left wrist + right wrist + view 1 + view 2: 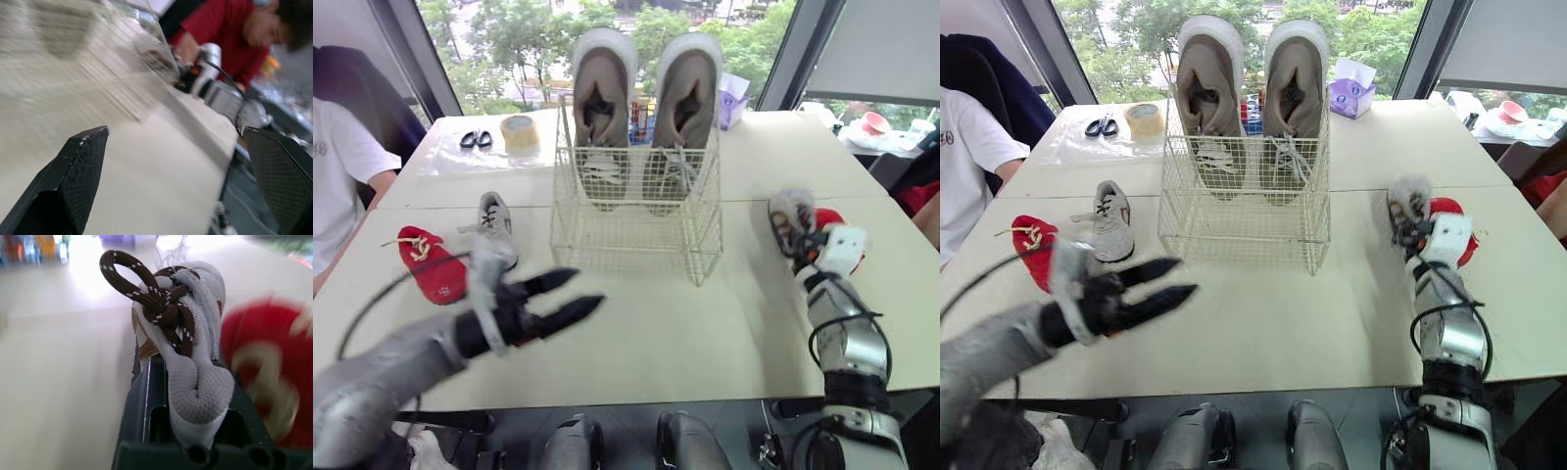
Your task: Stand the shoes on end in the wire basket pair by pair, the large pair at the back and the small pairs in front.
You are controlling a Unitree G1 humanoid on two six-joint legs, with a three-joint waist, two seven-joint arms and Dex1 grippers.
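Note:
The wire basket (636,220) stands mid-table, and a large grey pair (604,93) (687,90) stands on end at its back. Left of it, a small grey shoe (494,223) and a small red shoe (429,262) lie on the table. My left gripper (587,289) hovers open in front of the basket, to its left, nothing between its fingers (73,181). At the right, my right gripper (798,240) is shut on a small grey shoe with brown laces (195,377), beside a second red shoe (266,377).
Scissors (476,139) and a tape roll (520,134) lie at the far left; a purple tissue box (1351,96) sits behind the basket. A person in white (337,166) sits at the left edge and one in red (220,34) at the right.

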